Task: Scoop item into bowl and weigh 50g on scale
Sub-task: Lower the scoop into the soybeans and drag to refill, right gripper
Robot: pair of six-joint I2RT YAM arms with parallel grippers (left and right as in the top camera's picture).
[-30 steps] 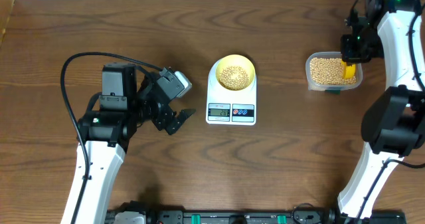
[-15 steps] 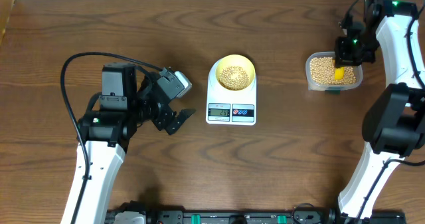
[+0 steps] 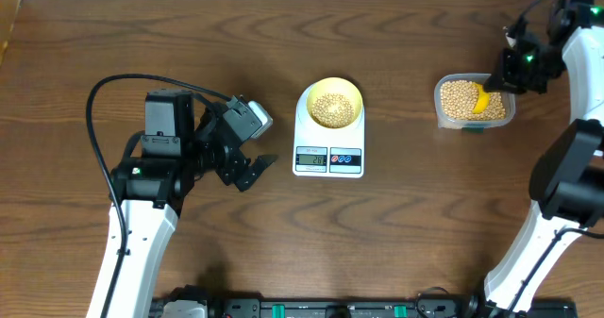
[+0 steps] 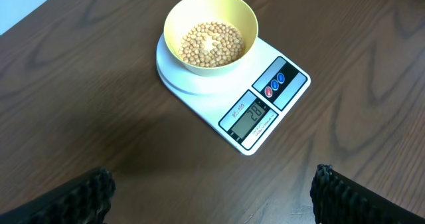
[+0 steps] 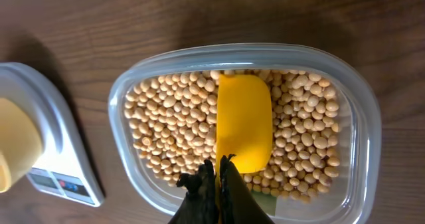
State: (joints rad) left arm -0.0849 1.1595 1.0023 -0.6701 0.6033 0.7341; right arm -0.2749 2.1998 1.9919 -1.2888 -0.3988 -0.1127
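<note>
Now right claw pinched tight on the yellow scoop, its cup just ahead among beans in the clear container; left claw spread wide, empty, scale with part-filled bowl ahead on bench.

The scale has an LCD display whose digits begin with 28; the smaller print there is too blurred to read.
</note>
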